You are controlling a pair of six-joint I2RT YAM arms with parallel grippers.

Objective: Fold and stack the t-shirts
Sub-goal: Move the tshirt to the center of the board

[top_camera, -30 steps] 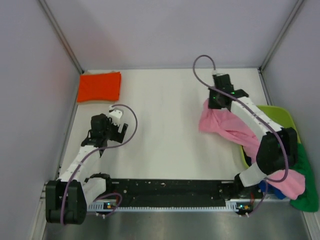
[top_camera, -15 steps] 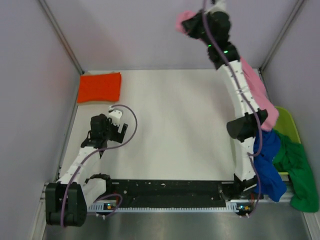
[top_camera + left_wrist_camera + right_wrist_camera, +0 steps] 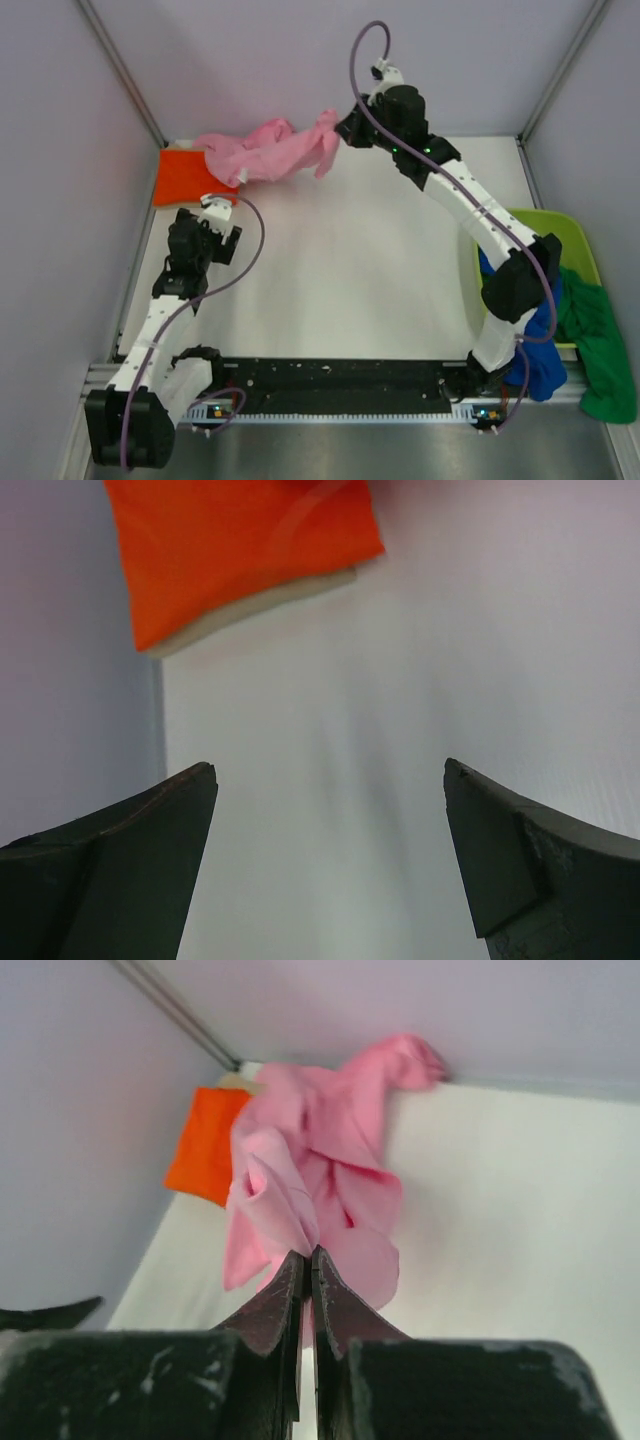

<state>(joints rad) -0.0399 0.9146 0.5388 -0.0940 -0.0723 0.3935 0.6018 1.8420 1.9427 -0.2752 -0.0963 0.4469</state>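
The pink shirt (image 3: 275, 150) is bunched and strung out sideways from the right gripper (image 3: 305, 1255). Its free end reaches over the far edge of the orange shirt (image 3: 178, 180), and its held end is well to the right of it. The right gripper is clenched on a fold of pink cloth, with no gap showing between the jaws. Most of the pink shirt looks off the desk (image 3: 350, 290), but I cannot tell whether its free end rests on anything.

The orange shirt lies folded flat in the far left corner, with a pale edge showing under it in the left wrist view. The left gripper (image 3: 328, 768) hangs just near of the orange shirt, released and holding nothing. Well to the right and nearer are the blue shirt (image 3: 535, 345) and the green shirt (image 3: 600, 345), unfolded and draped over the tub (image 3: 560, 228).

The step in hand looks like bringing the pink shirt out to be folded, with one shirt done and two waiting. The next move calls for laying the pink shirt flat on the bare desk to the right of the orange shirt, not on top of it. The left gripper is close enough to take a free corner and help pull the cloth out. A crumpled drop across the orange shirt could disturb that fold.
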